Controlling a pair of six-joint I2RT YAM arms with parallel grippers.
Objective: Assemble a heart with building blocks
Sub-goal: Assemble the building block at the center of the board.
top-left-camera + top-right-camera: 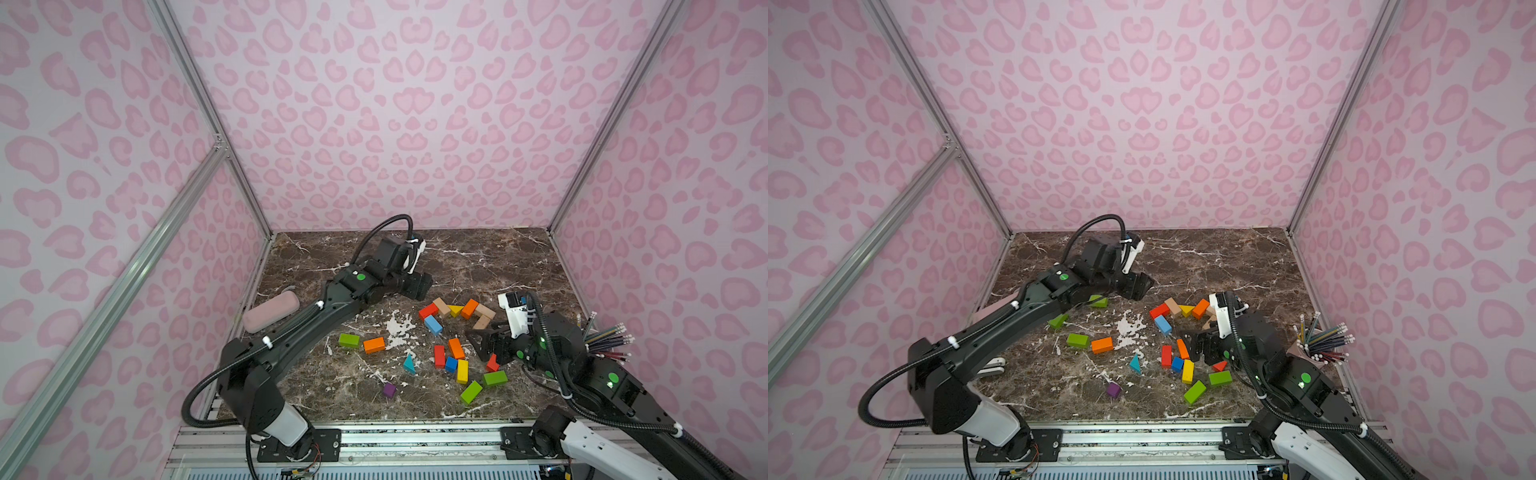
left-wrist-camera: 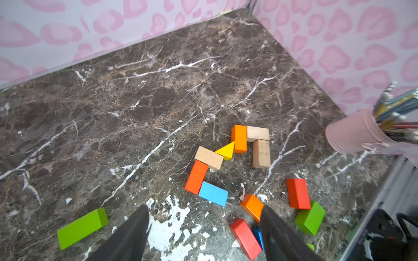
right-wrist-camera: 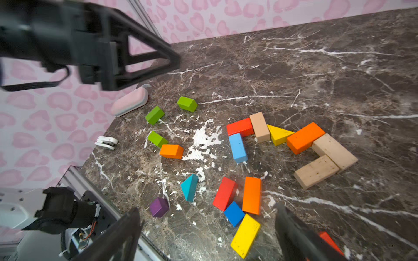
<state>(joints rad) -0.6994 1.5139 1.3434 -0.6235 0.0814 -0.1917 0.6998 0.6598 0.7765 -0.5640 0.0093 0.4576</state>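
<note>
The building blocks (image 1: pixel 456 348) lie on the marble tabletop (image 1: pixel 478 257). Seven of them touch end to end in an open outline: a red brick (image 3: pixel 239 127), a plain brick (image 3: pixel 260 126), a yellow wedge (image 3: pixel 279 135) set as the dip between two lobes, an orange brick (image 3: pixel 305 137), two more plain bricks (image 3: pixel 334 151) turning the corner nearer the right arm, and a light blue brick (image 3: pixel 238 148) starting down the other side. To me that reads as the top of the heart, with its lower point not yet laid

The left gripper (image 2: pixel 204 210) hangs above the table near the red and blue side, jaws spread with nothing between them. The right gripper (image 3: pixel 207 213) is also wide apart and empty. It hovers over a loose cluster of a spare red brick (image 3: pixel 225 196), a spare orange brick (image 3: pixel 251 195), a blue cube (image 3: pixel 234 213) and a yellow brick (image 3: pixel 245 236), which looks well placed for choosing the next piece

That cluster sits about where the heart's point should go, so I judge it is in the way. The pencil cup (image 2: pixel 357 135) stands close beside the right arm. The pink pouch (image 3: pixel 130 101) and the green bricks (image 3: pixel 155 115) lie well apart
</note>
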